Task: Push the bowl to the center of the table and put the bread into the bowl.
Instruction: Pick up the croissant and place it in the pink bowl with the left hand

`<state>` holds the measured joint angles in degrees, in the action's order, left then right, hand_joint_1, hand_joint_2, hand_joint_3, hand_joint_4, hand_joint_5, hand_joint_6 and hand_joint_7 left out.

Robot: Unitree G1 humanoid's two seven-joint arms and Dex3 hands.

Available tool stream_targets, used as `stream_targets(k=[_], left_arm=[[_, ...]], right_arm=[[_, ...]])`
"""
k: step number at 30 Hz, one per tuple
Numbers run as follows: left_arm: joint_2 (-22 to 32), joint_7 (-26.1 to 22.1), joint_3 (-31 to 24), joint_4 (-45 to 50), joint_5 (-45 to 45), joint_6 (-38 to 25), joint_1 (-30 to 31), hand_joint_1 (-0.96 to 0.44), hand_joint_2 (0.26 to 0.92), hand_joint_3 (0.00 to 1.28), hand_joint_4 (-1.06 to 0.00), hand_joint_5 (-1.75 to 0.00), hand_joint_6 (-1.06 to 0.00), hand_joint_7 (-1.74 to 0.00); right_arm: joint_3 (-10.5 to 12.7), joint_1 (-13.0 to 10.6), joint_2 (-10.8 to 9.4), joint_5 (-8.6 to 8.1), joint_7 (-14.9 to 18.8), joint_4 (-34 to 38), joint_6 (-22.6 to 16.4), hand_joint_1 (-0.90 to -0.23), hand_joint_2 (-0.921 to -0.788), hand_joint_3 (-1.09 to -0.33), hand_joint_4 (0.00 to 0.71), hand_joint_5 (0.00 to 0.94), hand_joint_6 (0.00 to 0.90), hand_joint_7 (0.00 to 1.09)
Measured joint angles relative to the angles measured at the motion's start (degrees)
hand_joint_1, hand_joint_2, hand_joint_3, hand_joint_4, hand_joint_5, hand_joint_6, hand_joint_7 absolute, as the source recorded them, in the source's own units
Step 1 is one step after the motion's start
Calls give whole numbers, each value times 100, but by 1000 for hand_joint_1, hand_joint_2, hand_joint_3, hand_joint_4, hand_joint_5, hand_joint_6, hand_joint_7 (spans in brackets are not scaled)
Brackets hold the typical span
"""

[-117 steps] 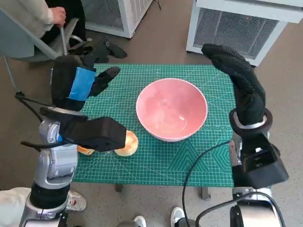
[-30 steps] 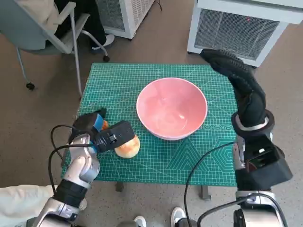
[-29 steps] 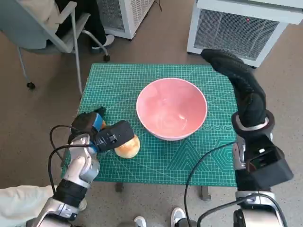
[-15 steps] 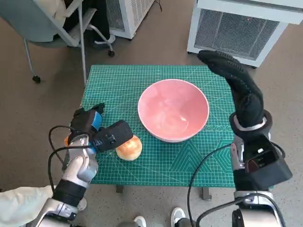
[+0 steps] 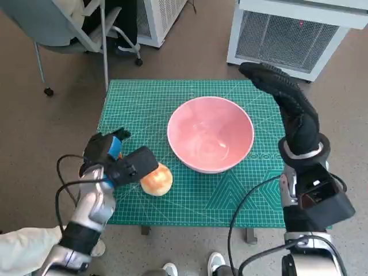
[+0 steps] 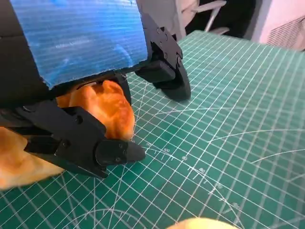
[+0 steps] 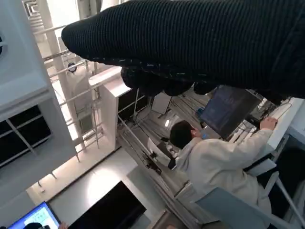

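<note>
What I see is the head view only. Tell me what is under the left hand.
Observer: The left wrist view shows an orange-brown bread piece on the mat, between the left hand and its fingers. I cannot tell whether it is gripped.
Operator: Report the other bread from that camera.
Observer: Only a pale sliver of the second bread shows, apart from the hand.
Operator: Check the right hand.
Observer: The right wrist view shows nothing in the right hand; a person sits beyond it.

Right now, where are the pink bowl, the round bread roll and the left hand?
pink bowl [image 5: 210,138]: head view, on its inner floor.
round bread roll [image 5: 158,180]: head view, on its exposed top, beside the hand.
left hand [image 5: 106,150]: head view, on its taped back.
</note>
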<state>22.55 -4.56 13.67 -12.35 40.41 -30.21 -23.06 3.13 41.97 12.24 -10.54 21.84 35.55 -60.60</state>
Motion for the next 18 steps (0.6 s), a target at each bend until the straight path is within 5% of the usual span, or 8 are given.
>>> stream_targets(k=[6, 18], left_arm=[[11, 135, -155, 890, 0, 140, 94, 6, 885, 116, -716, -1299, -677, -952], [25, 372, -341, 2117, 16, 561, 82, 4, 914, 27, -786, -1201, -681, -958]], right_arm=[[-1, 9, -14, -56, 29, 27, -8, -552, -921, -794, 257, 0, 91, 453], [39, 10, -32, -39, 33, 48, -96, -552, -921, -793, 256, 0, 89, 450]])
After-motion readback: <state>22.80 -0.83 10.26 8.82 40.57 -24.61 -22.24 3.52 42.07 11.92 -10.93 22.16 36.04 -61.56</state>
